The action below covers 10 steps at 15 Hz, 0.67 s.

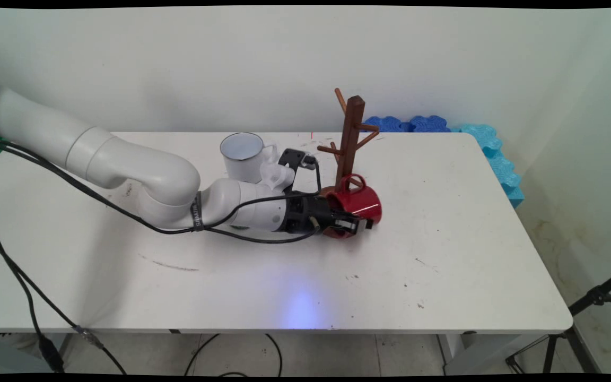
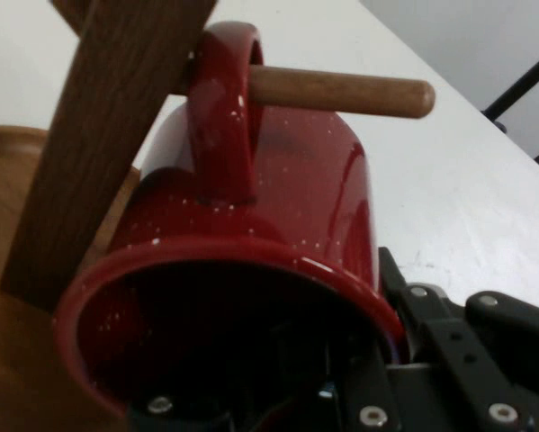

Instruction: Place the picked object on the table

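We see the gripper (image 1: 349,225) low over the tabletop (image 1: 443,254), reaching in sideways from the left and clenched on the rim of a red mug (image 1: 357,204). One finger goes inside the mouth and the other lies along the outer wall, as the hand view shows at the mug's lower right. The mug lies tipped on its side, mouth toward the arm, right against the foot of a wooden mug tree (image 1: 349,143).

The hand view tells us the most: the mug's handle (image 2: 222,108) is threaded over one of the tree's lower pegs (image 2: 341,92), whose rounded end sticks out past the loop. So the handle is still on the peg while the gripper holds the rim; we judge that drawing the mug off the peg is what is not yet done. Whether the mug's weight hangs on the peg or rests in the gripper we cannot tell.

The mug itself is glossy red enamel with fine white speckles, dark inside, with a thick rolled lip and a broad loop handle. It looks hard and slick, and it seems intact.

Behind the arm a white enamel mug (image 1: 243,156) stands upright on the tabletop, well apart from the red one, and blue foam pieces (image 1: 491,148) lie along the far right edge
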Motion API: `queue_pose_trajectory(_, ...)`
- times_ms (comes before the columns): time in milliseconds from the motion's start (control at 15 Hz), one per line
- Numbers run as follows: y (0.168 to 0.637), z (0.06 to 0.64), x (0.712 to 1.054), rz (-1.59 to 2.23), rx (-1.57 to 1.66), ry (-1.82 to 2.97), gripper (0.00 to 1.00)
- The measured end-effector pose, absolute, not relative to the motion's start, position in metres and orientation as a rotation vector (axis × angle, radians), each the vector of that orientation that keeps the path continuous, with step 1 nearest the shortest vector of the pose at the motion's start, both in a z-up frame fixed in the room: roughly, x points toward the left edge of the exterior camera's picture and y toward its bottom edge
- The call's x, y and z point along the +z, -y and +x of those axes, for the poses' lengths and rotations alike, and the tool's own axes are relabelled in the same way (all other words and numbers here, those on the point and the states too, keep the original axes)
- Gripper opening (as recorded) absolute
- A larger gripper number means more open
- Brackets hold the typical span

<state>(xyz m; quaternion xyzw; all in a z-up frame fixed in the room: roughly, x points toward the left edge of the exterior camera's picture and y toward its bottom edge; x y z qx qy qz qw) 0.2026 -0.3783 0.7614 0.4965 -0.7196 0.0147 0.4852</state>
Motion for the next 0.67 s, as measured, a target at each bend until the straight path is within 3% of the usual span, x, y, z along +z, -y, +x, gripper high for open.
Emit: queue_pose_trajectory(667, 0.364, 0.201, 0.761, 1.109, 0.013, 1.768, 0.0)
